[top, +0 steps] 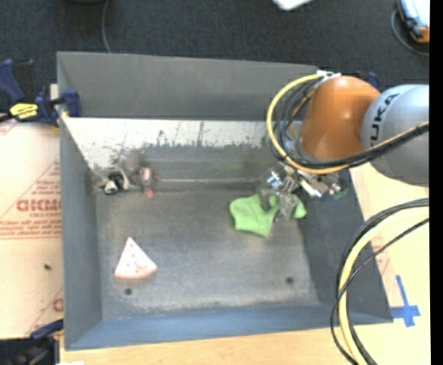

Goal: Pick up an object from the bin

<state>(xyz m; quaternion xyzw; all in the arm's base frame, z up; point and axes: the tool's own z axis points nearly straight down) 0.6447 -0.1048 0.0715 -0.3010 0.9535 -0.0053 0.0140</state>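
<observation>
Camera view shows the gripper (284,198) low over the right side of the bin (77,226), at the far-right edge of a crumpled green piece (250,217); you cannot tell whether it is closed. The piece looks soft and light: take a raised fold.

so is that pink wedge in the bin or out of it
In: the pink and white wedge lies on the bin floor, near its front-left corner, inside the walls.
</observation>
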